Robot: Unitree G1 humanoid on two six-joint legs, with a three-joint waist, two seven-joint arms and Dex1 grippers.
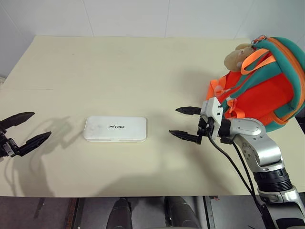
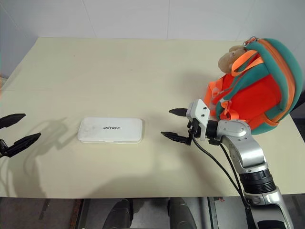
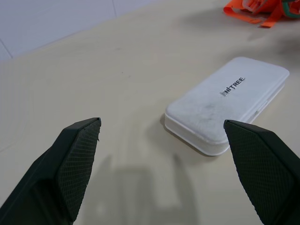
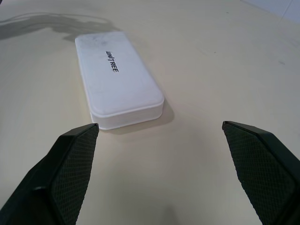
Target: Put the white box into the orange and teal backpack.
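We see nothing done yet: the white box (image 1: 115,129) lies flat on the table (image 1: 119,71), well apart from the orange and teal backpack (image 1: 267,86); both the left gripper (image 1: 26,129) and the right gripper (image 1: 186,123) stand spread wide, empty, flanking it

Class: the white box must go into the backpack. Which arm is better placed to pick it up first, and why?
Probably the right. Its open end effector points at the white box from nearer than the left end effector, and the backpack stands on that same side.
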